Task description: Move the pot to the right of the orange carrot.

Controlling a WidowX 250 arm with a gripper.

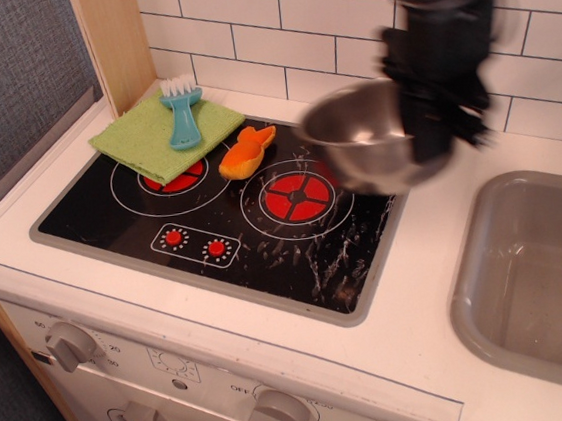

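The shiny steel pot [359, 140] hangs in the air over the right part of the black cooktop [232, 226], blurred by motion. My black gripper [432, 134] is shut on its right rim and holds it up. The orange carrot [246, 152] lies on the cooktop between the two red burners, to the left of the pot and apart from it.
A light-blue brush [184, 115] lies on a green cloth [158, 138] at the back left. A grey sink basin [540, 284] is at the right. A white tiled wall runs along the back, a wooden post [113, 47] stands at the back left.
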